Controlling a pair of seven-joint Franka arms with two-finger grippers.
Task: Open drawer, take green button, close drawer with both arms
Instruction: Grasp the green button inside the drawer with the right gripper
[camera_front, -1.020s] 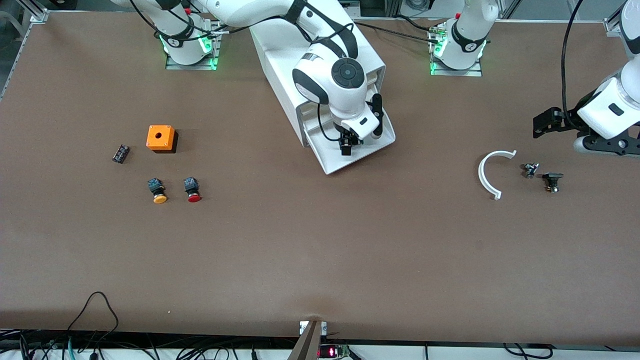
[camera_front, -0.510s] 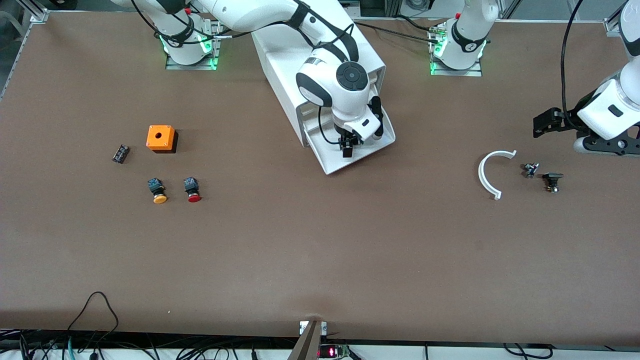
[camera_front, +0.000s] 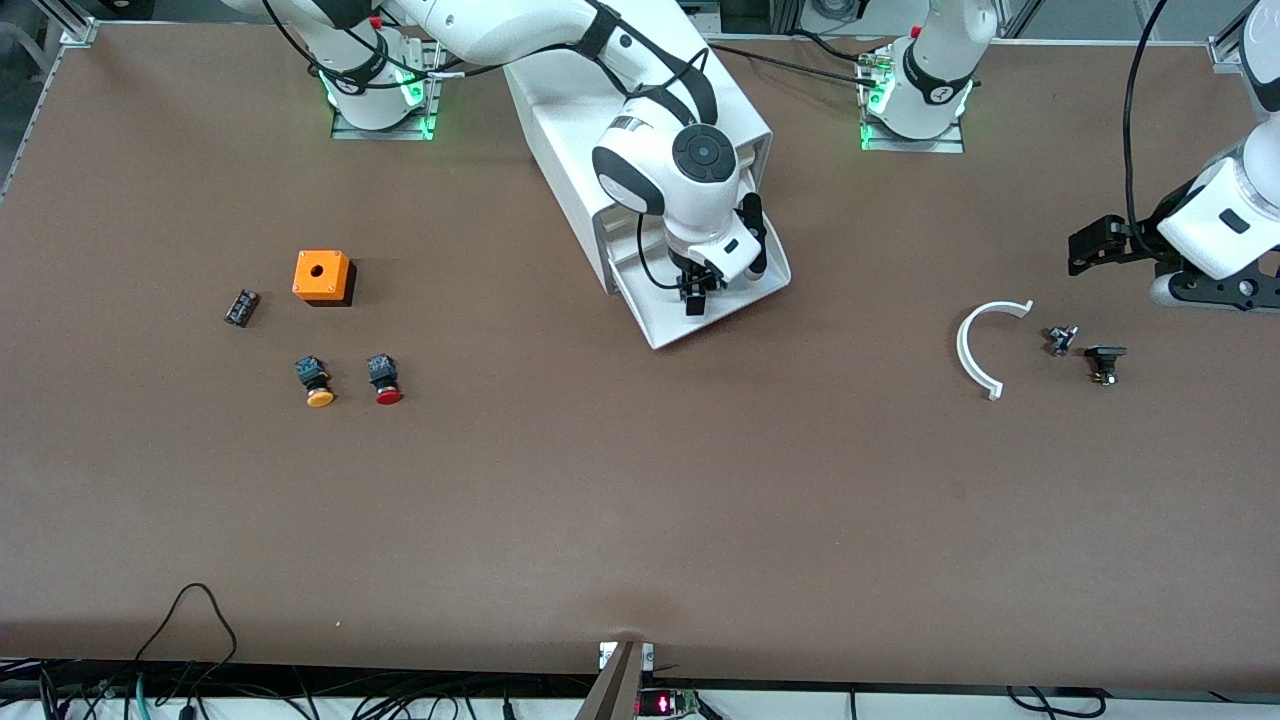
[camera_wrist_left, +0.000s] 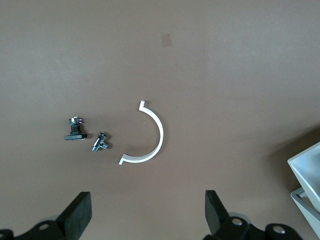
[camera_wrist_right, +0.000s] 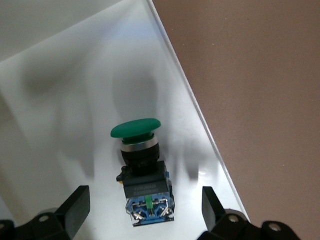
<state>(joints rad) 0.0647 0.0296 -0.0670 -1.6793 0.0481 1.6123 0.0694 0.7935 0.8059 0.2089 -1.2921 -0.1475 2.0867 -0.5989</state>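
The drawer (camera_front: 715, 300) is pulled out from the cabinet (camera_front: 640, 110) so the right arm can reach in. The green button (camera_wrist_right: 142, 165) lies on its side in the drawer, near one wall. The right tool (camera_front: 695, 290) points down, low over the button, fingers wide on both sides of it and holding nothing. The left tool (camera_front: 1095, 245) waits, wide and empty, over the counter (camera_front: 640, 500) near a white half ring (camera_front: 975, 350).

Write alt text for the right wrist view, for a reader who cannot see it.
A green-capped button lies on its side in the open white drawer, between the right gripper's open black fingers. Brown table shows past the drawer's edge.
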